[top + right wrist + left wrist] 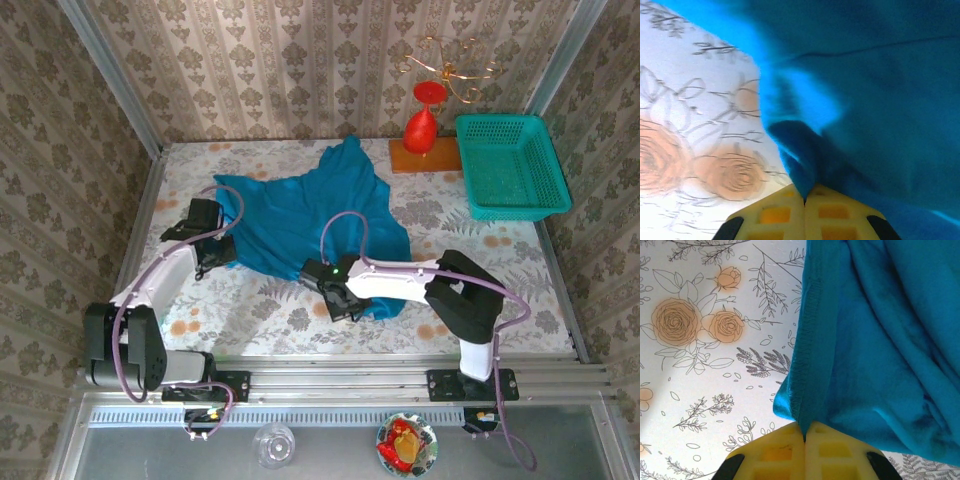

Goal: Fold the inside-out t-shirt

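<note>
The inside-out t-shirt is a bright blue heap of soft fabric spread over the middle of the floral table, one corner reaching toward the back. My left gripper sits at the shirt's left edge and is shut on its stitched hem; the yellow fingers meet with fabric pinched between them. At the shirt's near edge my right gripper is shut on a bunched fold of blue cloth, its yellow fingers pressed together around it.
A teal mesh basket stands at the back right. Beside it a red vase-like ornament sits on an orange board, with a gold wire stand behind. Patterned walls enclose the table on three sides.
</note>
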